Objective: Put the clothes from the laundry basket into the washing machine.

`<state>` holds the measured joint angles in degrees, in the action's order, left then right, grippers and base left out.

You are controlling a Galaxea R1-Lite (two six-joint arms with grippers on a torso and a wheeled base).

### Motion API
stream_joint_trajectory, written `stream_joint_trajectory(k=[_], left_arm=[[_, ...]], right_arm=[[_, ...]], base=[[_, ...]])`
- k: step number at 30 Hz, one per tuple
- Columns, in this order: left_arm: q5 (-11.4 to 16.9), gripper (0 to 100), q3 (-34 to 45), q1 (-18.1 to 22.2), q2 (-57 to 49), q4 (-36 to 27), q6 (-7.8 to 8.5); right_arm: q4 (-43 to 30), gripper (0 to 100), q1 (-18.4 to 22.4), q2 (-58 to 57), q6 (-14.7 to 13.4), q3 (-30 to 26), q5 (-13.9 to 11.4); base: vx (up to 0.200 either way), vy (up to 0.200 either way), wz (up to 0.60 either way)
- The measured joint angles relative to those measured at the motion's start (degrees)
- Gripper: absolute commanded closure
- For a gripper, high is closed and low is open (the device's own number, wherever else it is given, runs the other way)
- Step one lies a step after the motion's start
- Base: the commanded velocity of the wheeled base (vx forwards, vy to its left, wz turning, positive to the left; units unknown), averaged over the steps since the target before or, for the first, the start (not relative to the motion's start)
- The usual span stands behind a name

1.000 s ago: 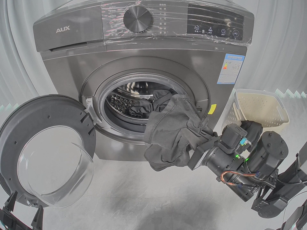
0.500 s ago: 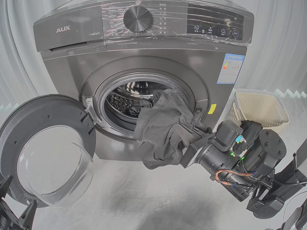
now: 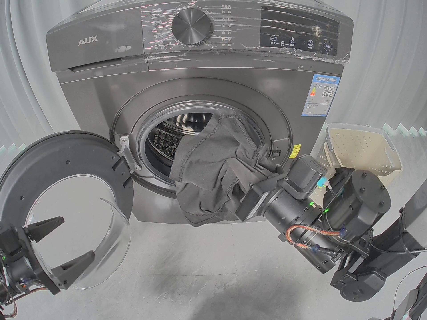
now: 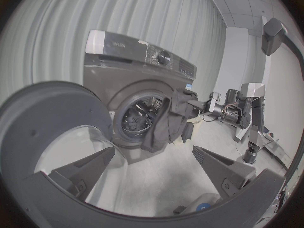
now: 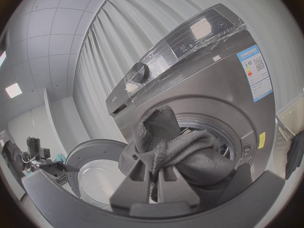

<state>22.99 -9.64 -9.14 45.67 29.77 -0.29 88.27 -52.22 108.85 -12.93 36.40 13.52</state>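
Observation:
A dark grey garment (image 3: 209, 174) hangs in front of the washing machine's (image 3: 195, 81) round opening, pinched by my right gripper (image 5: 154, 178), which is shut on it. The cloth (image 5: 171, 146) bunches over the closed fingers and drapes below the drum mouth (image 4: 164, 124). More dark clothes lie inside the drum (image 3: 167, 143). The cream laundry basket (image 3: 362, 150) stands on the floor at the machine's right side, with a dark item (image 5: 296, 152) hanging at its rim. My left gripper (image 3: 60, 245) is open, low at the left, in front of the swung-open door (image 3: 58, 165).
The machine's door (image 4: 41, 121) stands wide open to the left, its clear bowl facing out. Grey floor (image 3: 200, 267) lies bare in front of the machine. White curtains hang behind.
My right gripper has carried the garment leftward and a little up, across the drum opening. My left gripper has risen into the head view from the bottom left corner.

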Motion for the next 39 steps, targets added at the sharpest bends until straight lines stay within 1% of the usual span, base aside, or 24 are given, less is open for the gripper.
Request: stream_joint_trajectory(k=[9, 14, 20, 24, 33, 39], left_arm=[[0.27, 0, 0.09, -6.49, 17.07, 10.35, 0.07], [0.18, 0, -0.02, -8.08, 24.56, 15.45, 0.07], [0.21, 0, -0.79, -9.16, 34.38, 24.88, 0.09], [0.24, 0, -1.76, -10.25, 40.28, 28.22, 0.11], [0.33, 0, -5.57, -12.71, 50.7, 32.96, 0.07], [0.35, 0, -8.05, -13.43, 57.33, 37.34, -0.63]], right_arm=[[0.05, 100, -0.04, 1.13, -0.23, 2.1, -0.63], [0.02, 100, -0.04, 1.45, -0.3, 2.66, -0.68], [0.02, 100, -0.02, 1.62, -0.34, 2.99, -0.59], [0.05, 100, -0.11, 1.65, -0.34, 3.04, -0.46], [0.11, 100, -0.23, 1.65, -0.34, 2.82, -0.2], [0.13, 100, -0.55, 1.62, -0.34, 2.65, -0.26]], base=[[0.0, 0.0, 0.0], [0.0, 0.0, 0.0], [0.0, 0.0, 0.0], [0.0, 0.0, 0.0], [0.0, 0.0, 0.0], [0.0, 0.0, 0.0]])
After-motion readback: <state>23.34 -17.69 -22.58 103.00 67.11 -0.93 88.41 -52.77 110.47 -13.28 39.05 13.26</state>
